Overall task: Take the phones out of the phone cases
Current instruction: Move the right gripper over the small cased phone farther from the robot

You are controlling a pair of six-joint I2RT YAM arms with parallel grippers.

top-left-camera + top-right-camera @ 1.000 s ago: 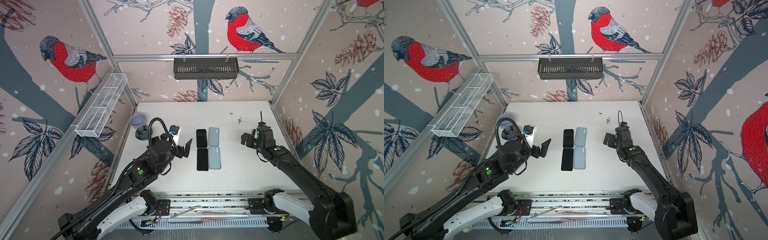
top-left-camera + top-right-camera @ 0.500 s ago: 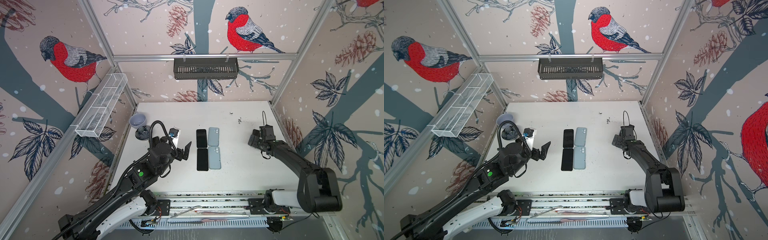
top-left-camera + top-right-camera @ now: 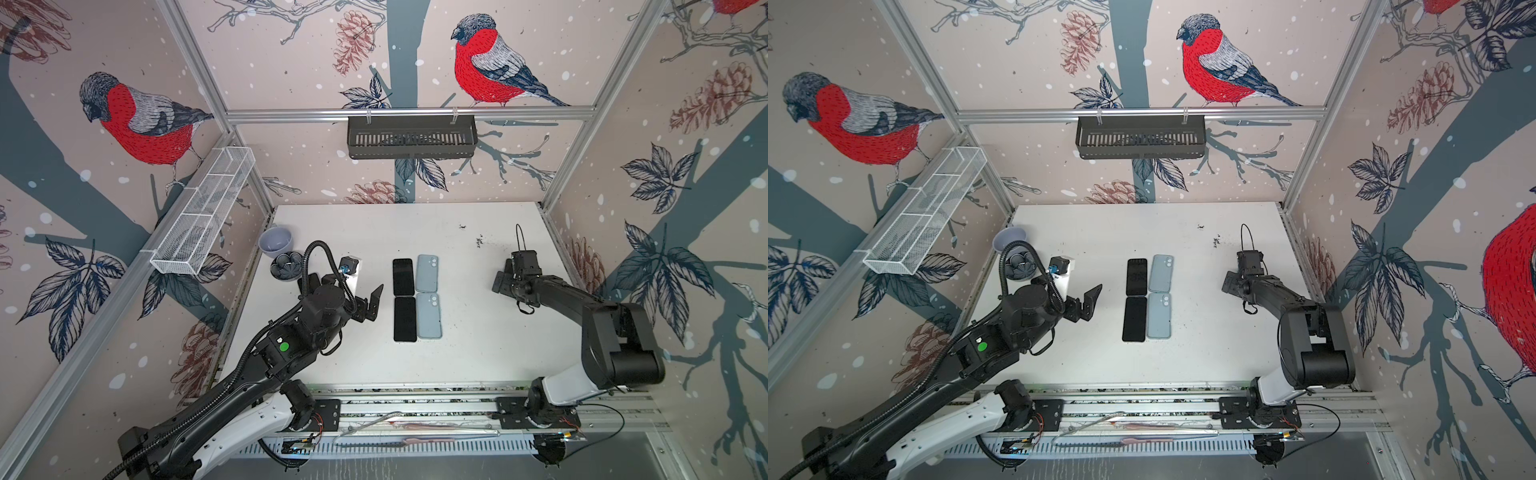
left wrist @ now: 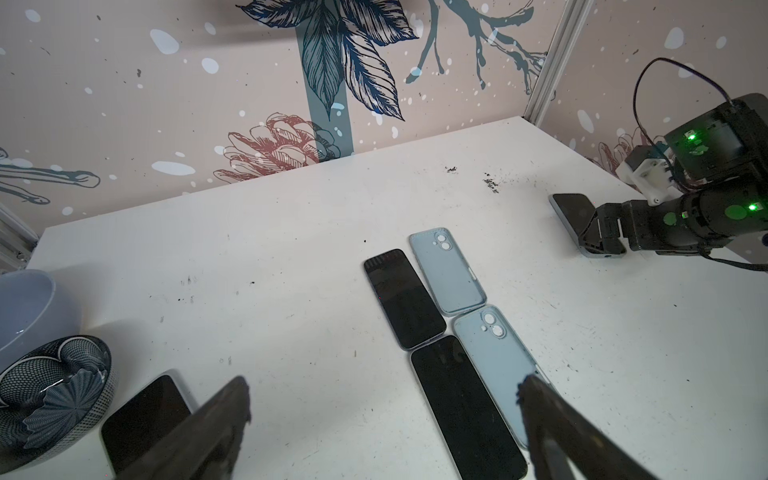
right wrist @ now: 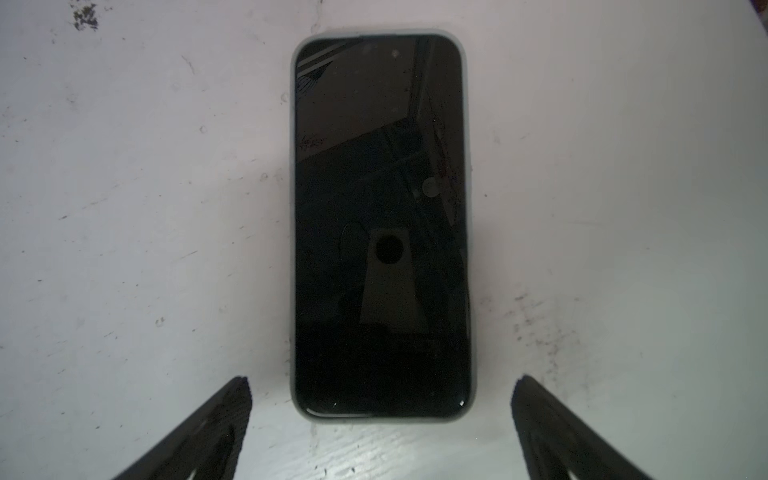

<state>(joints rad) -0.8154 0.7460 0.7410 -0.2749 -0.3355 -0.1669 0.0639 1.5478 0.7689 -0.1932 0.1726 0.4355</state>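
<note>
The white tabletop (image 3: 457, 365) carries the cased phone (image 5: 382, 224) on its right side. The right tool (image 5: 381, 380) hovers astride it, jaws wide apart, and the left tool (image 4: 383, 381) is likewise open and empty. The sensible move is to lower squarely, pinch the long edges, then peel the thin case rim (image 5: 380, 418) away.

The walls (image 3: 291, 58) carry a pale pink wallpaper with red-breasted bullfinches (image 3: 484, 62), pine cones and blue-grey branches; aluminium posts (image 3: 193, 62) stand in the back corners; a crossbar (image 3: 291, 115) joins them, and a black slotted basket (image 3: 411, 139) hangs from it; a white wire-mesh tray (image 3: 203, 212) is fixed to the left wall; the white tabletop (image 3: 374, 232) is scuffed, with dark specks (image 3: 479, 241); the light is even.
</note>
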